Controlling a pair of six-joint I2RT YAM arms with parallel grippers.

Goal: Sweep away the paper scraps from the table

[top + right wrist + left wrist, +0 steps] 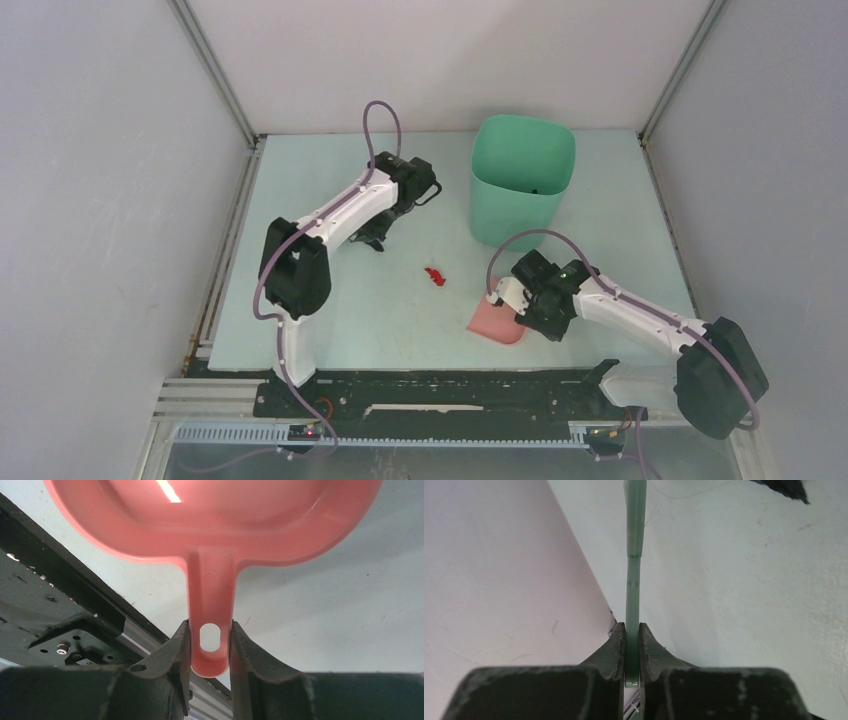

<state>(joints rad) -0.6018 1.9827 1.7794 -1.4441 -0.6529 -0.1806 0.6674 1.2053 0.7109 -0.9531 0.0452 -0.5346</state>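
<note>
A red paper scrap lies mid-table, between the two arms. A dark scrap shows at the top right of the left wrist view. My left gripper, at the back left, is shut on the thin green handle of the hand brush; its bristles are out of view. My right gripper is shut on the handle of the pink dustpan. The dustpan rests near the front edge, right of the red scrap.
A tall mint-green bin stands at the back, right of centre. White walls close in the table on three sides. A metal rail and black base plate run along the near edge, close in front of the dustpan.
</note>
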